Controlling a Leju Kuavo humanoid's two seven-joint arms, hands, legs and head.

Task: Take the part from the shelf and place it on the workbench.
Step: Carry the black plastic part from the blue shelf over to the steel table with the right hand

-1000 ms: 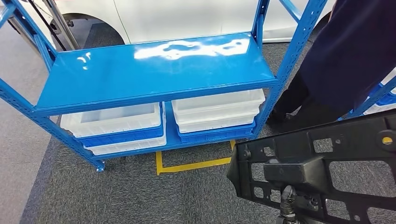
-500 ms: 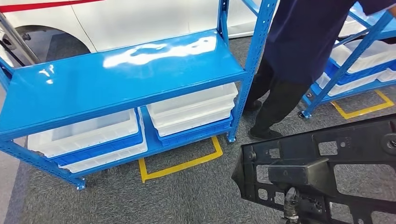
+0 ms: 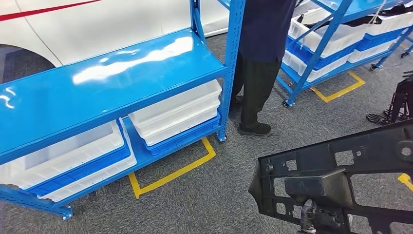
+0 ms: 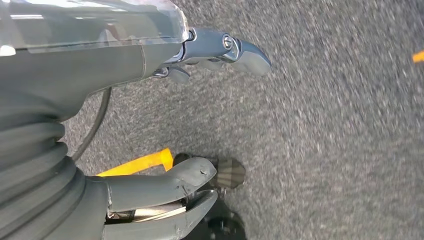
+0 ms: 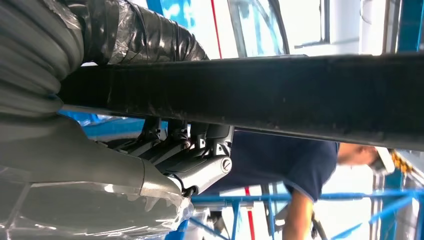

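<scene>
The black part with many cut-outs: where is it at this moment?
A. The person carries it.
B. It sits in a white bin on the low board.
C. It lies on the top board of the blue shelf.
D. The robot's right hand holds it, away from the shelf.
D: the black part hangs over the carpet in the head view, and the right hand has its fingers hooked over the part's edge in the right wrist view.

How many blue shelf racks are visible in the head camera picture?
2. One blue rack is at the left, with white and blue bins on its lower level. The second rack is at the upper right, behind the standing person. More may lie outside the picture.
</scene>
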